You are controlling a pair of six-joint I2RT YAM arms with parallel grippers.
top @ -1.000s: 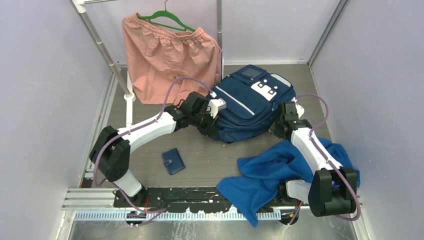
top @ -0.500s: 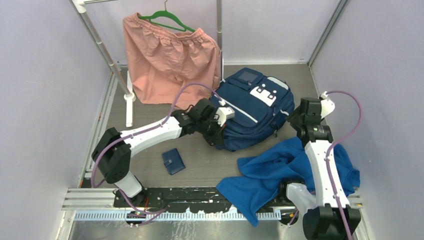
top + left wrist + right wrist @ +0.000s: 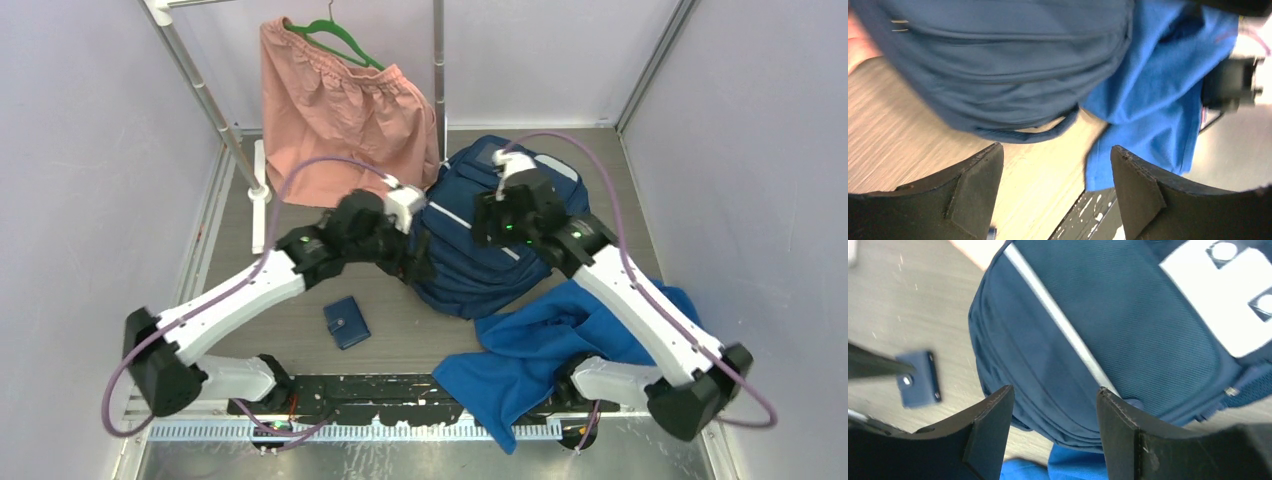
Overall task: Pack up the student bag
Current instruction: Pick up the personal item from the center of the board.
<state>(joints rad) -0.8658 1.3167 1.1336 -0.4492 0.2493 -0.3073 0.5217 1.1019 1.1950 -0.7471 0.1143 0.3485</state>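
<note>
Table (image 3: 300, 290): grey wood-grain, bears all items.
Student bag (image 3: 465, 275): far centre, lying flat, front face up. No opening visible; judged shut.
Royal-blue cloth (image 3: 530, 350): near right, crumpled, touching bag's near edge, outside bag.
Wallet (image 3: 346, 323): near left, apart from bag, outside it.
Left gripper (image 3: 1055, 150): at bag's left edge, fingers spread wide, empty.
Right gripper (image 3: 1055, 392): over bag, fingers spread wide, empty.
Progress, judged: nothing packed. Remaining: open bag, load cloth and wallet.
Markings: white patch (image 3: 1218, 315) with dots on bag. No legible writing.
</note>
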